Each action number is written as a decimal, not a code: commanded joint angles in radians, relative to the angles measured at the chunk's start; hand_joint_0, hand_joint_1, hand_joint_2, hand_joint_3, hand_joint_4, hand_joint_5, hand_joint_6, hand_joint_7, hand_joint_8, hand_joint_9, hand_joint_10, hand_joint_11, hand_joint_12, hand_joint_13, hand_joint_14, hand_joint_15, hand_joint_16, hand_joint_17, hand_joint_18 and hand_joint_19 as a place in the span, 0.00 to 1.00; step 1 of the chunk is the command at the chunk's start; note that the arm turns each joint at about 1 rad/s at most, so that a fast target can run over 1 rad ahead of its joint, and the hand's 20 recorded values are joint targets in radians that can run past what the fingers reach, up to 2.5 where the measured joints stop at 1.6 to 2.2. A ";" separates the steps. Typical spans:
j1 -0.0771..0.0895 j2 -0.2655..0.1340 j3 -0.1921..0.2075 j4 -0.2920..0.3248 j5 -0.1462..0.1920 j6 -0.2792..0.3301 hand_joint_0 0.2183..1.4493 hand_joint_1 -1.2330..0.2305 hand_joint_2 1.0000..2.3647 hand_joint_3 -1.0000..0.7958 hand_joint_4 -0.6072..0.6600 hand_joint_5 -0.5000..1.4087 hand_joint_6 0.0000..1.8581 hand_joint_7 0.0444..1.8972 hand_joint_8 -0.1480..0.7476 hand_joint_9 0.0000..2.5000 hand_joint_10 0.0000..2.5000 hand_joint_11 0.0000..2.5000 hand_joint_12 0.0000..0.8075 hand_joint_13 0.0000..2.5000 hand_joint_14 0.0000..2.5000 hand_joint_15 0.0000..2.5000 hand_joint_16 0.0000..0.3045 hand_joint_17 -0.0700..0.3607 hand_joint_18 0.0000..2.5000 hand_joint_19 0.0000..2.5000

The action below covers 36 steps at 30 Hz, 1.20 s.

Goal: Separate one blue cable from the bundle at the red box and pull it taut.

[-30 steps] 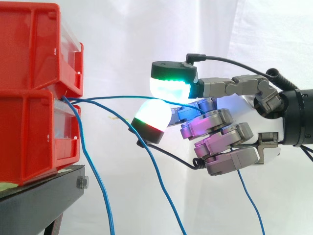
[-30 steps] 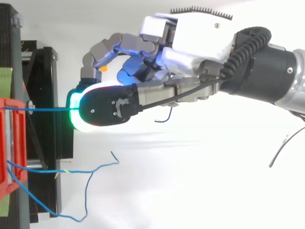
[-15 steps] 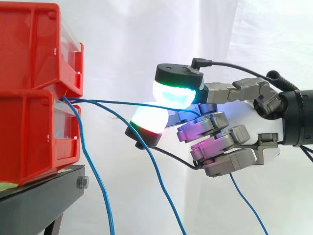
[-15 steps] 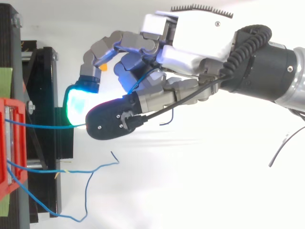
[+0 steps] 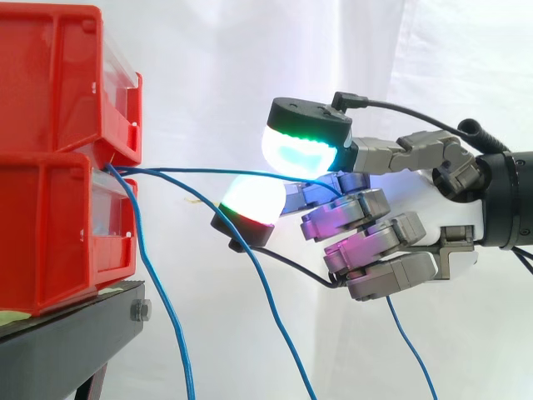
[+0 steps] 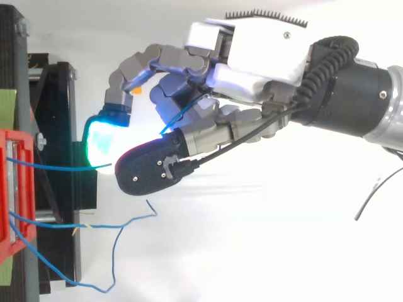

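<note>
Two red bins [image 5: 50,225] are stacked on a black stand [image 5: 67,342] at the left. Several blue cables come out between them. One blue cable [image 5: 191,171] runs right, with a slight sag, to my hand [image 5: 433,200]. It passes between the thumb's pad [image 5: 304,146] above and a fingertip pad [image 5: 250,200] below, which stand a little apart. It then threads through the curled fingers, and its tail [image 5: 408,350] hangs below them. From above, the same cable [image 6: 56,167] curves from the bin [image 6: 16,189] to the hand [image 6: 252,56].
Two other blue cables [image 5: 166,308] droop from the bins towards the floor; from above their loose ends [image 6: 119,223] lie beside the stand [image 6: 60,126]. A white curtain closes off the back. The arm fills the right side.
The thumb's pad has lifted off the fingertip pad and swung aside. The cable, straight earlier when seen from above, now curves a little there. The hand has barely shifted.
</note>
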 commanded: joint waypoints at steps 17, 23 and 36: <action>0.005 0.000 -0.001 -0.001 0.000 0.002 0.33 0.29 0.01 0.60 0.33 0.20 0.49 0.54 0.46 0.26 1.00 0.57 0.54 0.38 0.93 0.41 0.20 0.48 0.49 0.57; 0.011 0.000 -0.001 -0.007 0.002 0.023 0.32 0.29 0.00 0.63 0.36 0.21 0.49 0.56 0.48 0.39 0.92 0.44 0.56 0.51 0.18 0.54 0.21 0.50 0.46 0.55; 0.016 0.000 -0.001 -0.035 -0.003 0.044 0.26 0.29 0.18 0.59 0.37 0.22 0.47 0.58 0.52 0.44 0.01 0.42 0.59 0.37 0.01 0.33 0.24 0.54 0.38 0.47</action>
